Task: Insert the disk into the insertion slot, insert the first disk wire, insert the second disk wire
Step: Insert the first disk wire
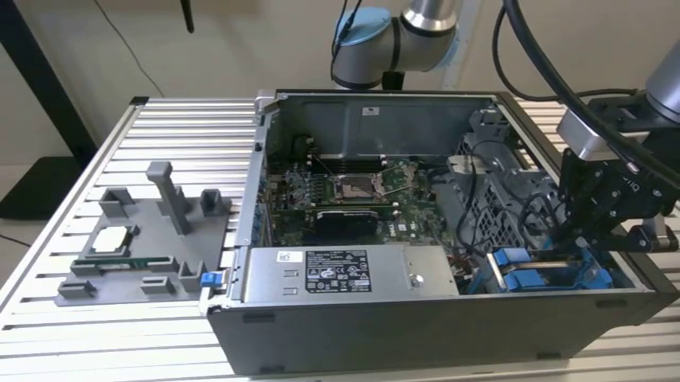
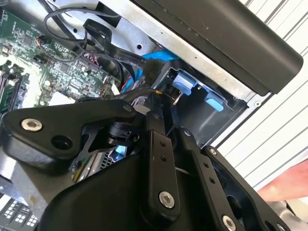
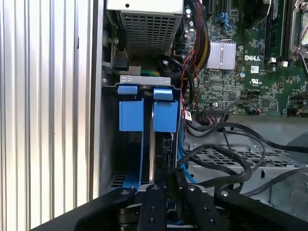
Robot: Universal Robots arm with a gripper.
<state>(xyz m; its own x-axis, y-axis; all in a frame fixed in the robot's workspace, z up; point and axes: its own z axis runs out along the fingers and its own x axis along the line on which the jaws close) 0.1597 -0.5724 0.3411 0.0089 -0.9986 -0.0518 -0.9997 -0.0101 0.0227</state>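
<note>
**Operator:** Where is the disk located?

**Technician:** The disk (image 3: 165, 115), a silver rectangular hard drive clipped in a bright blue plastic carrier frame, stands edge-on inside the insertion slot (image 3: 109, 144). The slot is a grey sheet-metal drive cage in the corner of the open computer case, beside the large labelled grey power-supply box (image 1: 351, 274). In the first wrist view its blue front sits level with the second blue-fronted carrier (image 3: 131, 113) just beside it. On that evidence the disk is judged fully seated.

**Operator:** State of the hand?

**Technician:** The black robot hand (image 2: 163, 108) hangs directly over the cage mouth, in line with the disk's carrier and close to it. Contact cannot be confirmed. The hand is closed.

**Operator:** Handling properties?

**Technician:** By judgement:
- The drive is rigid, dense for its size and sensitive to shock.
- Its metal faces are smooth and likely slippery.
- The plastic frame gives slightly under pressure.
- Take hold at the blue carrier front or along its side rails, never on the label face or the connector edge.
- Keep it square to the cage, because a tilted carrier will probably bind against the sheet metal.

**Operator:** And the wires?

**Technician:** Black cables (image 3: 226, 144) loop across the perforated metal beside the cage, near the disk. Whether any of them is plugged into the disk cannot be seen.
</note>
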